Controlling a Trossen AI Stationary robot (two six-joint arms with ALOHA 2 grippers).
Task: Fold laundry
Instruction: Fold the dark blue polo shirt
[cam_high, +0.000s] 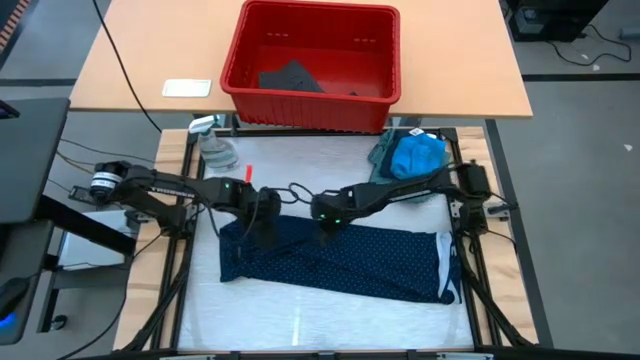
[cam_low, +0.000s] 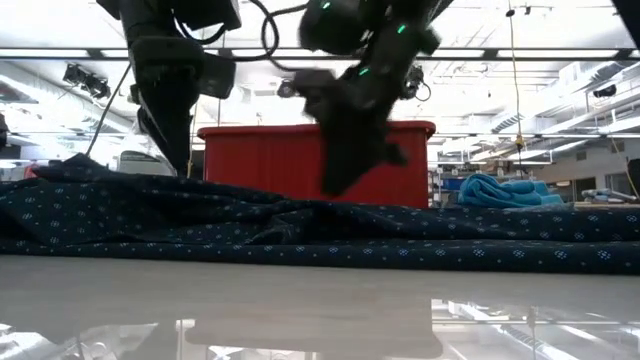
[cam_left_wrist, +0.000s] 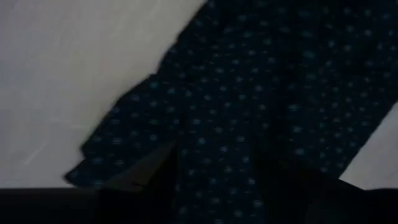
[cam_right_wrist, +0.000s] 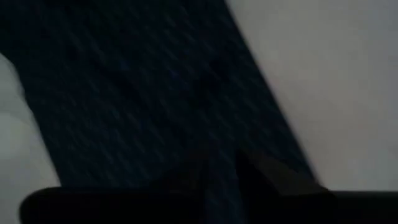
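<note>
The navy dotted piece (cam_high: 335, 262) lies spread flat across the middle of the table, wrinkled along its far edge (cam_low: 300, 215). My left gripper (cam_high: 262, 226) is low over the piece's far-left part, open, with dotted cloth (cam_left_wrist: 230, 124) showing between its fingers. My right gripper (cam_high: 328, 233) hangs over the far edge near the middle, just above the cloth in the low view (cam_low: 335, 180). The bright blue small garment (cam_high: 416, 154) lies bunched on the grey-green shirt (cam_high: 384, 156) at the table's far right. A dark garment (cam_high: 290, 78) lies in the red bin. My left gripper comes at the navy dotted piece's far-left part (cam_left_wrist: 186, 155) from above, its fingers (cam_left_wrist: 149, 177) standing apart over flat cloth. Whether they touch the cloth cannot be told.
The red plastic bin (cam_high: 312, 98) stands on the wooden table beyond the far edge. A clear bottle-like object (cam_high: 214, 150) lies at the far left corner. Bare white table (cam_high: 300, 325) stretches along the near side.
</note>
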